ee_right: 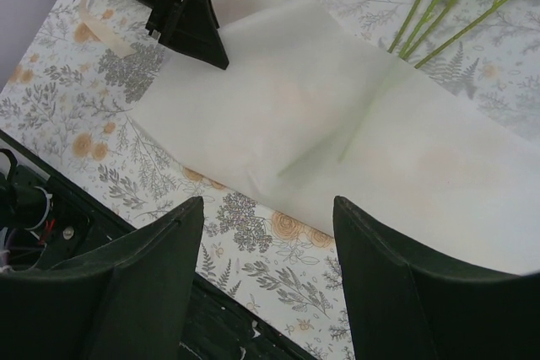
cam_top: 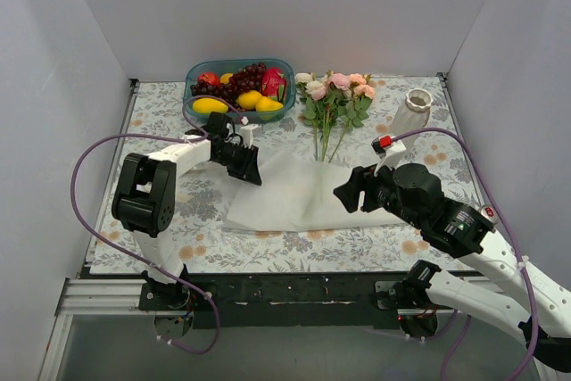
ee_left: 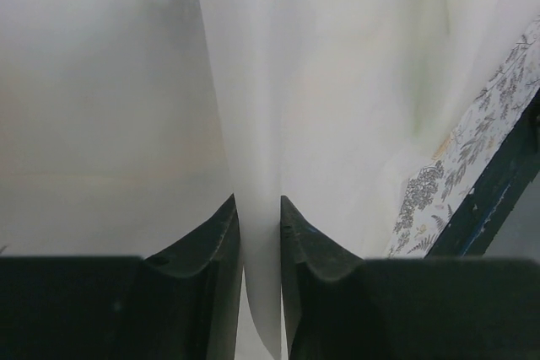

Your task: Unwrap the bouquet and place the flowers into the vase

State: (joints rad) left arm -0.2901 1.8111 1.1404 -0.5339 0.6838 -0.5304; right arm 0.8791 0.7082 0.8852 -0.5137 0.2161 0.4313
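Left pincer (ee_left: 257,212) is clamped on a fold of white paper (cam_top: 294,189), frame centre. Right pincer (ee_right: 268,212) stands apart.

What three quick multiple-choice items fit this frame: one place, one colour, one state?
1. Where is the vase?
A. Far right of the table, to the right of the flowers
B. Near left corner
C. Near edge, between the arm bases

2. What colour is the fruit bowl?
A. Red
B. Blue
C. Black

3. What is the left gripper doing?
A. Open, clear of everything
B. Closed on a fold of the white paper
C. Closed on a stem

Answers:
1 A: the top view shows the vase at the far right, beyond the blooms.
2 B: the rim and walls of the bowl are blue.
3 B: the left wrist view shows a paper fold pinched between the two fingers.
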